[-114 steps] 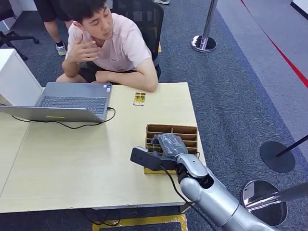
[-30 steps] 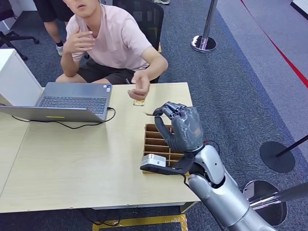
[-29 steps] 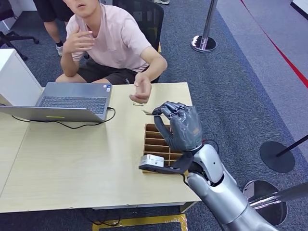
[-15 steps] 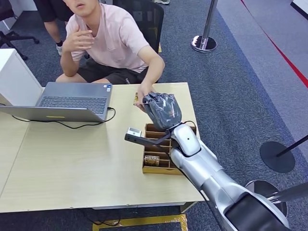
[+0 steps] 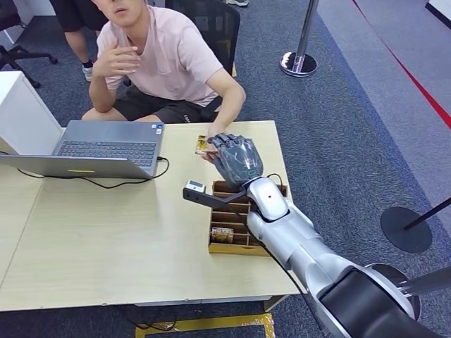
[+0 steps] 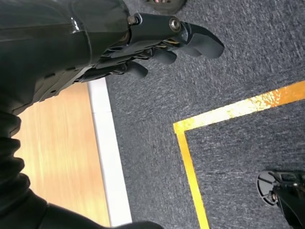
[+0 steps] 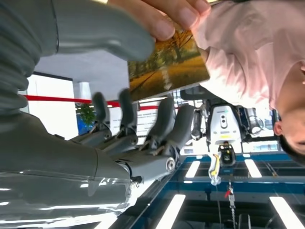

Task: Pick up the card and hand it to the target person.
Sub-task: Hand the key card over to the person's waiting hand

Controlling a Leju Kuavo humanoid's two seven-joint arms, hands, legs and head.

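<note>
One hand on the card (image 7: 167, 67): right hand (image 5: 237, 159) over the table's (image 5: 106, 232) far edge, thumb and fingers open, person's hand (image 7: 169, 16) gripping the card. Autumn trees and a path printed on its face. No legible writing. Left hand (image 6: 158, 43) empty, fingers slightly apart, above carpet.

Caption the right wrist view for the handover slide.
Handover: the right hand has let go of the card while the person's fingers grip its edge.
</note>
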